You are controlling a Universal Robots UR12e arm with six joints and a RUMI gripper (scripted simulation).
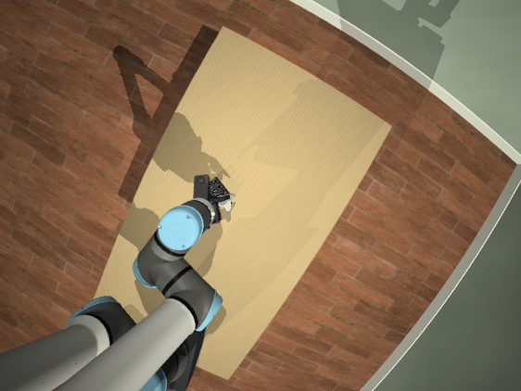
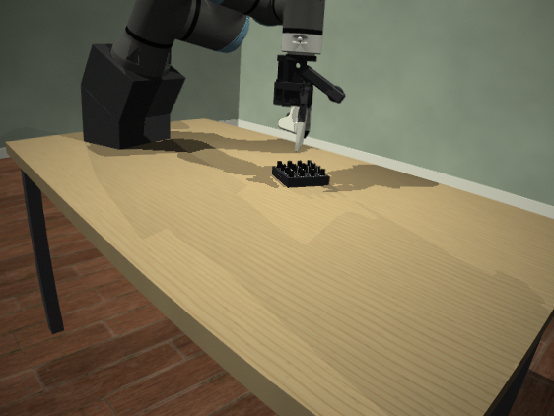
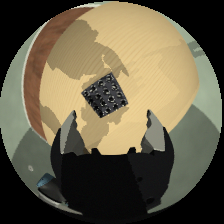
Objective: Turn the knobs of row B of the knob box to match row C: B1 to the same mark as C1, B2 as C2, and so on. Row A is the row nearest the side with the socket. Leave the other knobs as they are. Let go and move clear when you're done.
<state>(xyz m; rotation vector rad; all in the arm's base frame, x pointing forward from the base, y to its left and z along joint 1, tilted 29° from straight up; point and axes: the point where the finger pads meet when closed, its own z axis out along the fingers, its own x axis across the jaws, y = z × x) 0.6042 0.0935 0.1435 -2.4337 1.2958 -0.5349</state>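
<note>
The black knob box [image 1: 219, 189] [image 2: 309, 182] [image 3: 105, 95] lies flat on the table, turned at an angle in the wrist view. Several short black knobs stand in rows on its top. Their marks, and the socket that tells row A, are too small to make out. My gripper [image 2: 298, 143] [image 3: 111, 110] is open, with its pale fingertips wide apart. It hangs above the box and touches no knob. In the wrist view the box shows ahead of the fingers, between their lines. In the top view the wrist and gripper stand close beside the box and partly over it.
The wooden table [image 1: 287, 153] [image 2: 237, 256] [image 3: 145, 55] carries the box well inside its edges. The arm's dark base [image 2: 110, 99] stands at the table's far left end in the exterior view. Arm shadows fall around the box.
</note>
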